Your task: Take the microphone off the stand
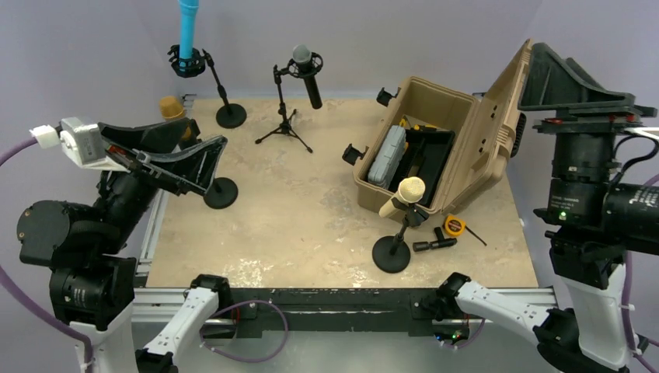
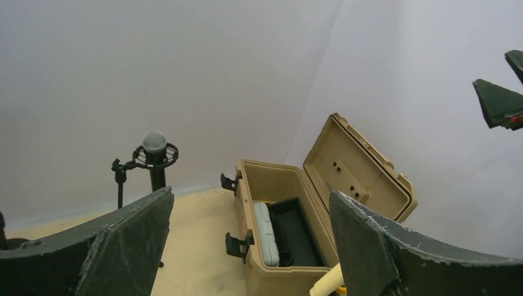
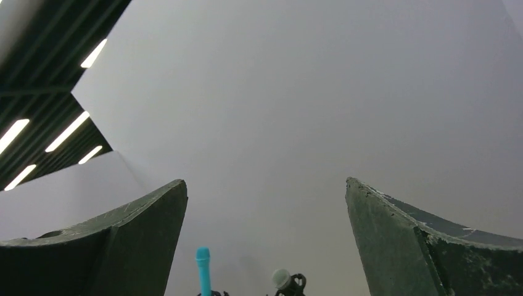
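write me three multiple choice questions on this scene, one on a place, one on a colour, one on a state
1. Where is the blue microphone? A) back left B) front centre C) front right
2. What colour is the toolbox? A) red B) tan C) green
3. How is the toolbox lid? A) shut B) missing C) open
Answers: 1 A, it stands far back on the left; 2 B, its walls are tan; 3 C, the lid leans back, baring the inside.
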